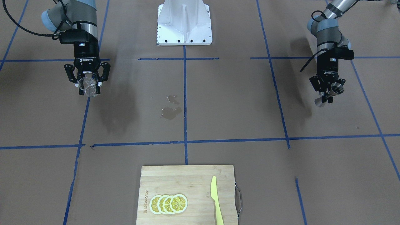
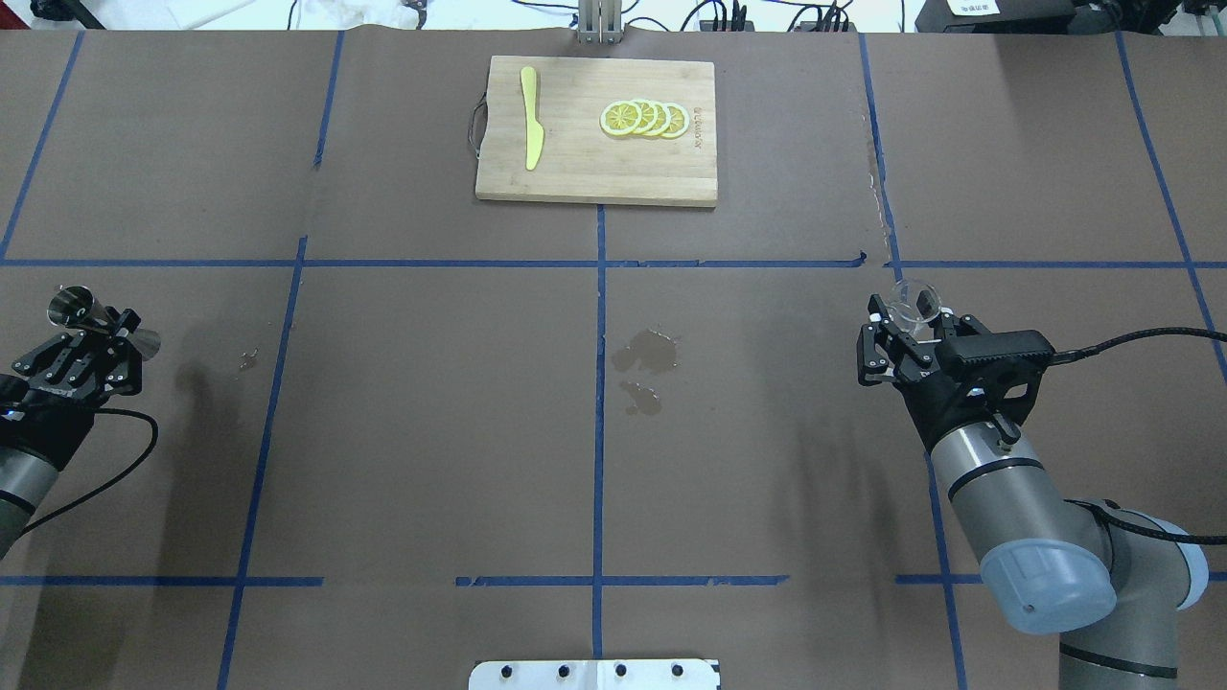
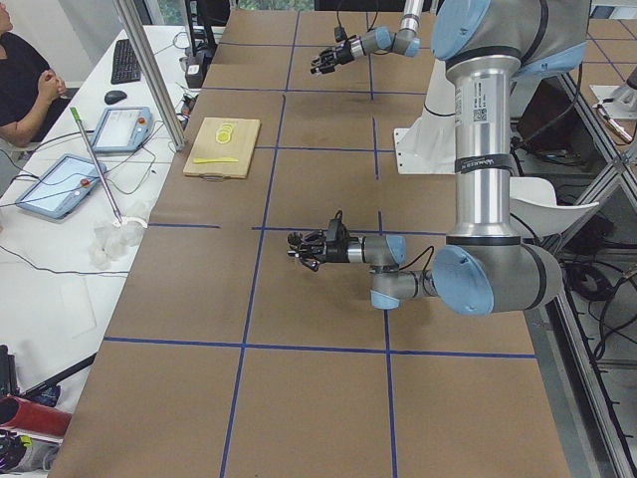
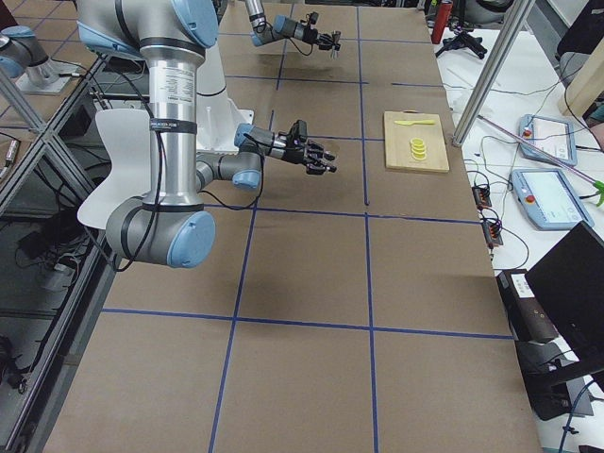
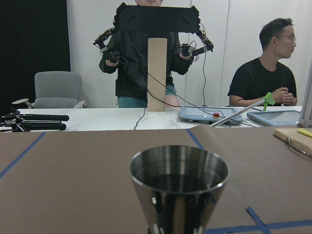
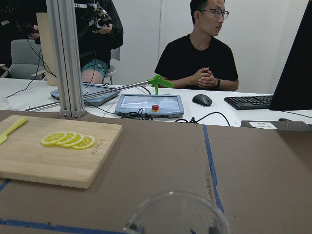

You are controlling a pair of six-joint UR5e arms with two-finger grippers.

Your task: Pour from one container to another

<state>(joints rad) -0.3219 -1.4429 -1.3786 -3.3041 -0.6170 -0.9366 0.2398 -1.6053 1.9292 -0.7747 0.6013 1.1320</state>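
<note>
My right pincer [image 2: 909, 316] grips the clear glass cup [image 2: 915, 299] and my left pincer [image 2: 101, 331] grips the steel jigger [image 2: 73, 306] by its waist (mouth up, in its wrist view), both above the table [image 2: 431, 431] at opposite sides, so I judge each must travel inward.

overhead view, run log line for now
left gripper shut on silver hourglass metal jigger | right gripper shut on clear glass cup | wet patch mid-table
</note>
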